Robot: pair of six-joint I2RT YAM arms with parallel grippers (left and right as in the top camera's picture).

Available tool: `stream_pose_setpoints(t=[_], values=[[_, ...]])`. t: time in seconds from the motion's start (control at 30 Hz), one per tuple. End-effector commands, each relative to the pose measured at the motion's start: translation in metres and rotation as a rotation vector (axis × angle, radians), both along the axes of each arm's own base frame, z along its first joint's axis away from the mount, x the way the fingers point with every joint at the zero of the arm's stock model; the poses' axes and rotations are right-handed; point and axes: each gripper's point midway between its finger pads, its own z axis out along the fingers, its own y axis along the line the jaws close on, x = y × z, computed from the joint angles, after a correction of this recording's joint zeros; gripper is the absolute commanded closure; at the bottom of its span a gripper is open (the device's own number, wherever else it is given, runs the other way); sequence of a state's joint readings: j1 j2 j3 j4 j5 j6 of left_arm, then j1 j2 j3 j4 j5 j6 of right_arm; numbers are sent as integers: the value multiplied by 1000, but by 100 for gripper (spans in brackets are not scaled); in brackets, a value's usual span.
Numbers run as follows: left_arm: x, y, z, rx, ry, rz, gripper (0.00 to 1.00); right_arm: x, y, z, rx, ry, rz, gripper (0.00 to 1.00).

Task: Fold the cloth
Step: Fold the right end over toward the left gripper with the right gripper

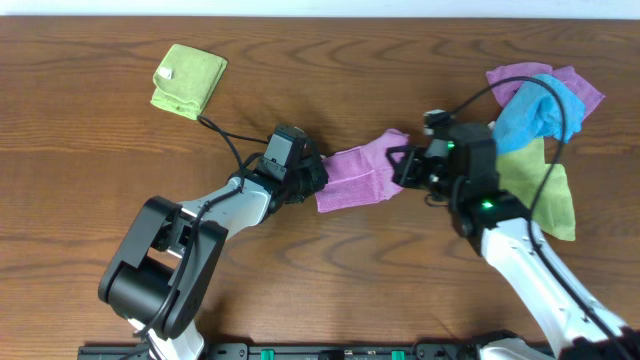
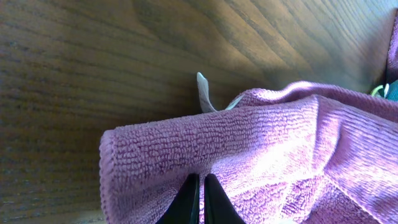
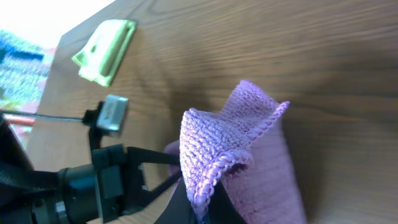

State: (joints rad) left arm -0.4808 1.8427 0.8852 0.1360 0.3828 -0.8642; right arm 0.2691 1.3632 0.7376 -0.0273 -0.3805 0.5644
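Cloth (image 1: 355, 175) stretches between my jaws; left gripper (image 2: 200, 191) and right gripper (image 3: 200, 208) each pinch tight on an edge.

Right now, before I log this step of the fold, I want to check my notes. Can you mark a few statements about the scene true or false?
1. The left gripper and the right gripper are each shut on the cloth. True.
2. The cloth lies spread flat as a full square. False: it is gathered into a narrow strip between the two grippers.
3. A folded green cloth lies apart from the cloth, on the left arm's side. True.
4. The blue cloth lies alone next to the left gripper. False: it is bunched with a purple cloth on the right arm's side.
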Motion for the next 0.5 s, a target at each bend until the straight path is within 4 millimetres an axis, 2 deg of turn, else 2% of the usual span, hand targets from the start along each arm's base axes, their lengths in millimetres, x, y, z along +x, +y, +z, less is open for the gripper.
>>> stream_pose_setpoints(t=[0.0,0.23,0.47], values=[[4,-4,1,-1,-6,-10,94,-2,24,-16,14,39,27,99],[4,-4,2,-5,-7,-18,94,-3,66,-35,18,64,113,99],[2,2,6,-14,6,-31,94,3,85,-42,-30,54,121,99]])
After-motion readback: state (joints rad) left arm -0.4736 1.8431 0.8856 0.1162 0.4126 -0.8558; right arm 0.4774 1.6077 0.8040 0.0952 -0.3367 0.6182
